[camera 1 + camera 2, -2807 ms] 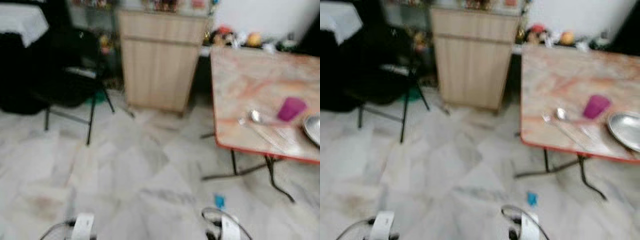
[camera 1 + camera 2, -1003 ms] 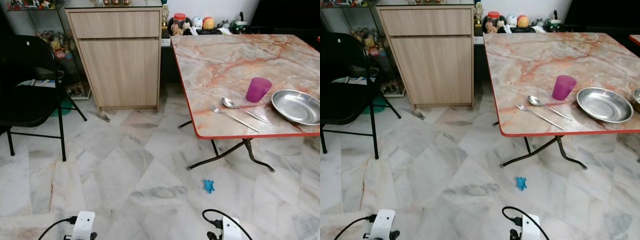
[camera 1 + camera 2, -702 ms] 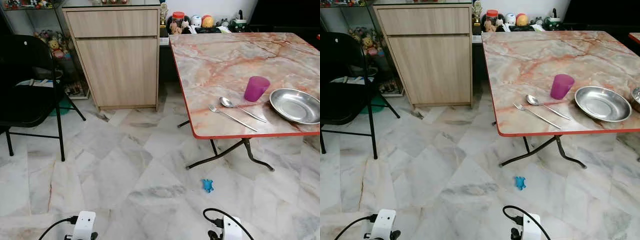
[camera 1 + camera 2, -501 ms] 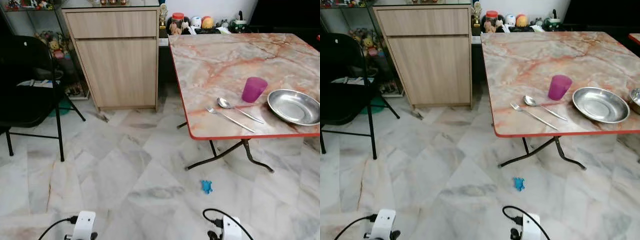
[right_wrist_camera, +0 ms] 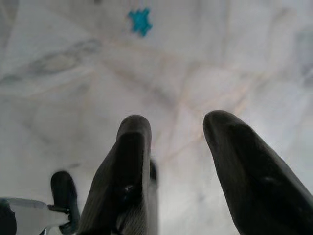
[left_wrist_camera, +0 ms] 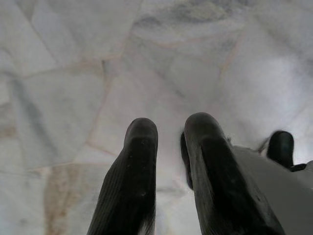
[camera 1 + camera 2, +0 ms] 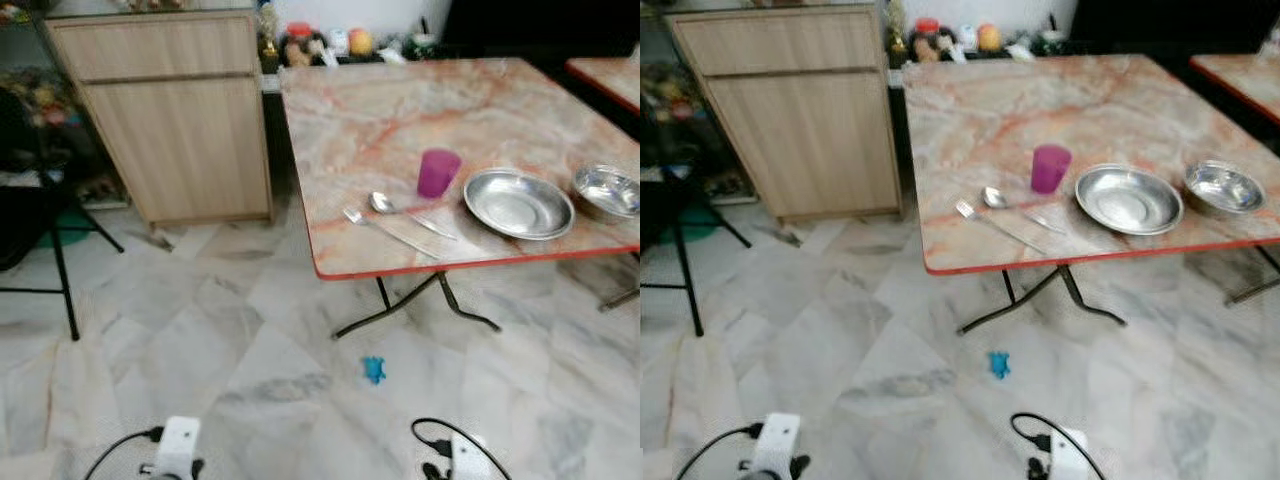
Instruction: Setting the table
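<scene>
A marble-topped table with a red edge stands ahead and to the right. On its near side lie a fork and a spoon, with a purple cup just behind them. To their right sit a steel plate and a steel bowl. Both arms hang low over the floor, far from the table. My left gripper has a narrow gap between its fingers, and my right gripper is open wider. Both hold nothing.
A small blue toy lies on the marble floor by the table's black folding legs. A wooden cabinet stands at the back left, with a black chair further left. A second table's corner shows at the far right.
The camera has swung to the right, so the table sits more central and the steel bowl has come into view. The arms hang as before.
</scene>
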